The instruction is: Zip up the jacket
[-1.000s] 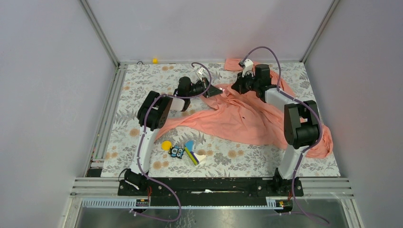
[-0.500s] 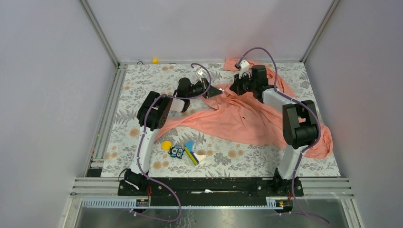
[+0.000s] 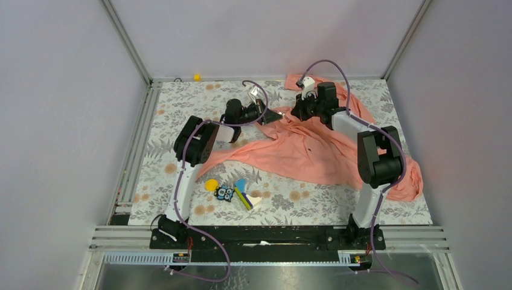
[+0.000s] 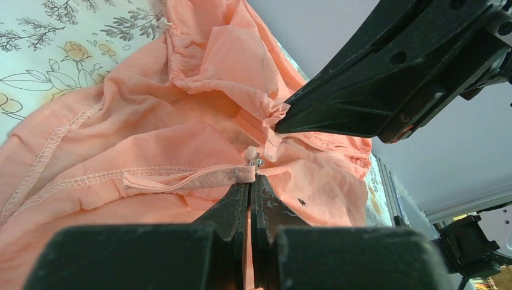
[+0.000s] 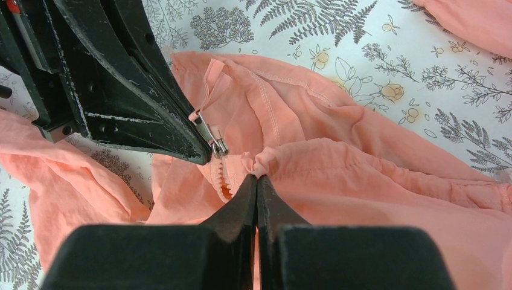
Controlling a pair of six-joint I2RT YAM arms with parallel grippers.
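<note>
Jaws on both grippers are fully closed, each with something pinched between the tips.

Location: the jacket [image 3: 314, 151] lies crumpled across the centre and right of the floral desk [image 3: 175, 115] in the overhead view. Both grippers meet at its upper edge, near the top centre of that frame.

Step in hand, as judged: drawing the slider [image 5: 216, 147] along the zipper [image 5: 220, 184]. Open teeth show right beside the slider, so little of the track appears closed.

Recommended handling:
- The right gripper [image 5: 256, 178] should anchor the cloth just beside the slider and hold it taut.
- The left gripper [image 4: 250, 181] should pull the tab [image 5: 204, 128] straight along the zipper line, not upward or sideways.
- Bunched, slack fabric around the slider is the main risk of a jam, so tension should be set before the pull.

Jaws, left: shut with no gap showing. The tips sit at the small metal tab in the middle of the left wrist view, and the grip appears to be on the tab and its cloth strip.

Jaws, right: shut on a gathered fold of pink cloth at the centre of the right wrist view, just beside the slider and against the zipper edge.

The two sets of tips stand near each other but apart.
</note>
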